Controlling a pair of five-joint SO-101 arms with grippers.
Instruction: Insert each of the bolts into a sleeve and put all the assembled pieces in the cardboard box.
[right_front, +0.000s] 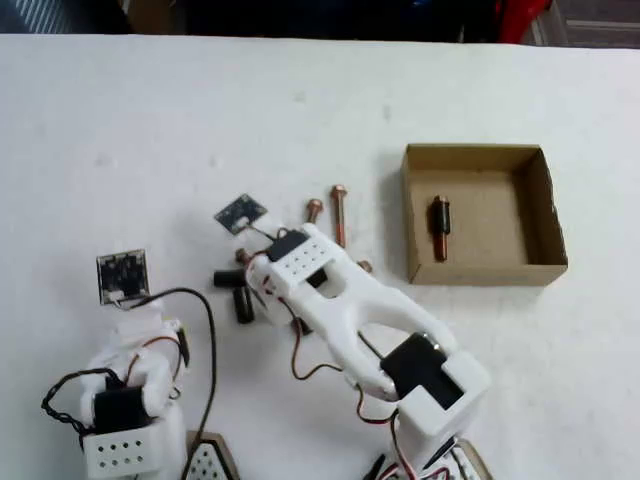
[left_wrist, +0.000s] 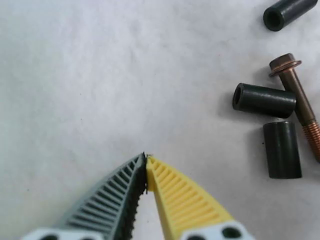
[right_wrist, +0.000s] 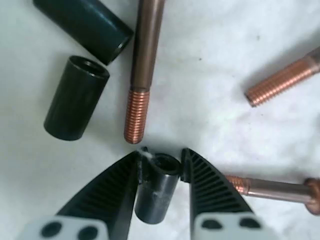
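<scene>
Near left, our left hand (left_wrist: 146, 162) hangs over the white bench (left_wrist: 75, 75) with its two fingers pressed together. To its right lie three black sleeves and one bolt. Farther in, at mid-bench, our right hand (right_wrist: 160, 159) sits low among the loose parts, clamped on one black sleeve (right_wrist: 157, 192). Just past its tips we count two more sleeves (right_wrist: 75, 97) on their sides and three copper-coloured bolts (right_wrist: 142, 75), one alongside those sleeves. Far right stands the one cardboard box (right_front: 475, 152), holding one assembled piece (right_front: 439, 228). Two bolts lie left of it, apart from its wall.
</scene>
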